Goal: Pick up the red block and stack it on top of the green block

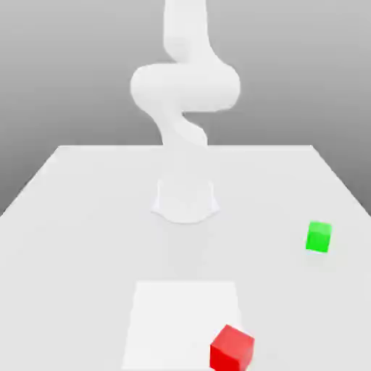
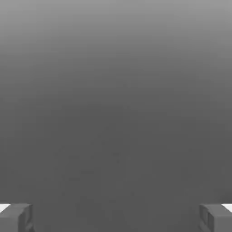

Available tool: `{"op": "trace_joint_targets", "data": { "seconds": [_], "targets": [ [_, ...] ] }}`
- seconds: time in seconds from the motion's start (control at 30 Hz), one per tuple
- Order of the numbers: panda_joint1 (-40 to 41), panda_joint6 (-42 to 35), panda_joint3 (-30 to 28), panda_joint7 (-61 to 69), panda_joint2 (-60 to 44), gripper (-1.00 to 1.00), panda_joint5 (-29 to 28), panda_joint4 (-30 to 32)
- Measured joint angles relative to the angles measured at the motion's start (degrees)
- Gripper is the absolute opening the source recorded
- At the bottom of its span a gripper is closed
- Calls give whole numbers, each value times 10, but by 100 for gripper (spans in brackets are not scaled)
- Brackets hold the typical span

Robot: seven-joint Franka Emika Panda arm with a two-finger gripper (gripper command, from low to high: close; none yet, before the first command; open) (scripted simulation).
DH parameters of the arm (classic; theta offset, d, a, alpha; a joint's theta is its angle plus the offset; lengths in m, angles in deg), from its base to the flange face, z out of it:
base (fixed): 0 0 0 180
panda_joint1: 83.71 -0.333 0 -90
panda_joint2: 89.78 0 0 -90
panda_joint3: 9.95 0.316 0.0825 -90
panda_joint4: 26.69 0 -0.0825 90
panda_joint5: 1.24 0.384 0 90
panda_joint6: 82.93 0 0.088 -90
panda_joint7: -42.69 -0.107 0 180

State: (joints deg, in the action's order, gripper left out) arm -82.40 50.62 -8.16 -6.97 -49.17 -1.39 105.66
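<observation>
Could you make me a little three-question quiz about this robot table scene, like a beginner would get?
1. True or false: the red block already sits on top of the green block.
2. Which block lies farther toward the exterior view's right? A) red B) green
3. Fill in: seen from the hand view, the gripper has its fingers spread wide, so it is ____.

Key
1. False: both blocks rest apart on the white table.
2. B
3. open, with nothing between the fingers.
</observation>
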Motion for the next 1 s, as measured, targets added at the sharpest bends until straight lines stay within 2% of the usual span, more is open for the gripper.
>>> {"op": "trace_joint_targets", "data": {
  "seconds": [0.53, 0.83, 1.0],
  "targets": [
    [52, 114, 95, -272, -336, 0, -47, 37],
    [27, 178, 95, -415, -521, 0, -61, 57],
    [4, 250, 69, -453, -624, 0, -87, 48]
  ]
}}
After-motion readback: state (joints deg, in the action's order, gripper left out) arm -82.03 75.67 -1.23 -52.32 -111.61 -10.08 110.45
